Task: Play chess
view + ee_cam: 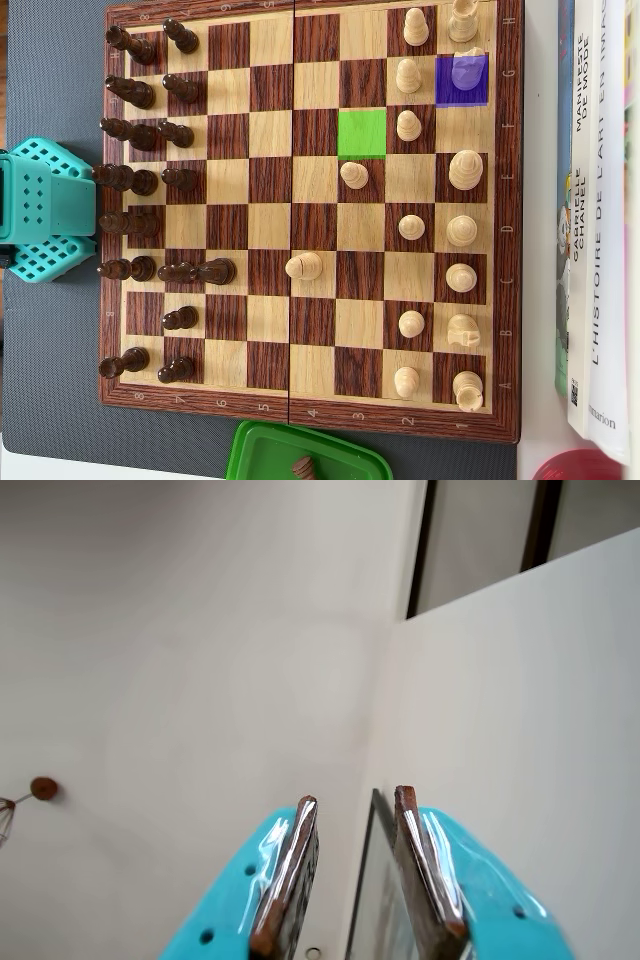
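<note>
**Pincer raised toward the ceiling, away from the chessboard**

In the overhead view the chessboard point(310, 215) fills most of the frame, lying on a grey mat point(50, 350) with its files running left to right. Dark pieces point(135, 135) crowd the two leftmost columns; one dark knight point(212, 271) stands a square further in, at lower left of centre. Light pieces point(462, 230) hold the right side, several already advanced: one light bishop point(305, 266) stands near the board's middle, a pawn just below a green-tinted square point(361, 134) in the upper middle. A purple-tinted square point(461, 80) sits at upper right, with a light piece point(462, 20) standing on it.

Books point(598, 220) lie along the right edge of the frame, spines facing the board. A green tray point(270, 450) juts in at bottom centre, holding one dark piece point(303, 467). At far left, the arm's teal body point(45, 210) sits beside the board's left rim, off the squares.

The wrist view shows the ceiling, a white wall, a hanging lamp and framed panes, no board and no piece. The gripper point(355, 802) enters from the bottom edge, its two teal fingers point(290, 865) standing slightly apart with a narrow gap and nothing between them. The chessmen lie outside this view, so the pincer is well apart from them.
</note>
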You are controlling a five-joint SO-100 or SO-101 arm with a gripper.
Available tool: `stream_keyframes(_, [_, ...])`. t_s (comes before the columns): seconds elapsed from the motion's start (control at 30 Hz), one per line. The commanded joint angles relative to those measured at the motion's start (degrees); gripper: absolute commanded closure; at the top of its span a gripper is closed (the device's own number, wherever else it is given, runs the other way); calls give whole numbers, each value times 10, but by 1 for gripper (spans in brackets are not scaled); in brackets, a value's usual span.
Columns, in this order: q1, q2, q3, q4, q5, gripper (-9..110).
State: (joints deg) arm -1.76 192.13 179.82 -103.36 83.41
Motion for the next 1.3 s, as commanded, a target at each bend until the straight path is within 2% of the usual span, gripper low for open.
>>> stream_keyframes(0.0, [2, -6, 11, 3, -4, 89])
stream_keyframes(0.4, [2, -116, -61, 6, -5, 89])
stream_keyframes(0.67, [-11, -182, -145, 148, -49, 89])
stream_keyframes(0.87, [-34, -192, -151, 313, -49, 89])
stream_keyframes(1.27, [-75, -193, -223, 799, -48, 89])
